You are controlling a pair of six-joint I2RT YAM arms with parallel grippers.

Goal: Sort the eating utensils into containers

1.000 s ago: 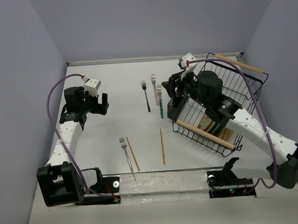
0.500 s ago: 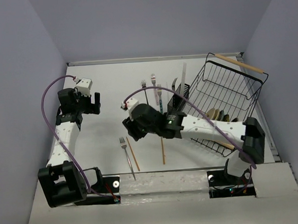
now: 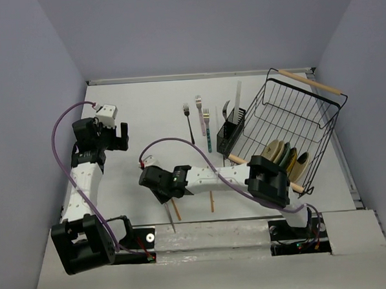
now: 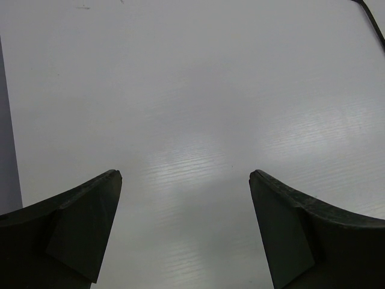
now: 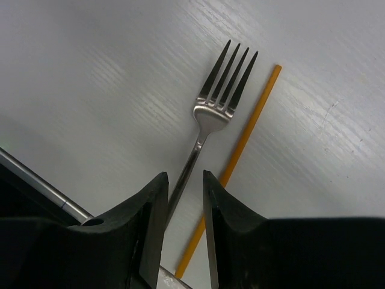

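Note:
A silver fork (image 5: 224,90) lies on the white table near the front, a brown chopstick (image 5: 240,150) just to its right. My right gripper (image 5: 185,177) is low over the fork, jaws narrowly apart, with the handle running between the fingertips and close to the left one. In the top view the right gripper (image 3: 160,188) covers the fork's head, and only the handle (image 3: 170,218) shows. A second brown chopstick (image 3: 211,200) lies further right. Black (image 3: 189,124), pink (image 3: 199,110) and teal (image 3: 208,132) forks lie at the back. The black cutlery holder (image 3: 230,133) holds a pale chopstick (image 3: 237,95). My left gripper (image 4: 185,174) is open over bare table.
A big black wire rack (image 3: 295,123) with wooden handles stands at the right, tilted, with plates (image 3: 281,156) in it. My right arm stretches across the front from its base to the fork. A purple cable (image 3: 180,144) arcs above it. The fork handle's end reaches just past the table's front edge.
My right arm has swung from the holder and rack at the back right to the front centre and come down over the silver fork. The left gripper has drifted slightly left.

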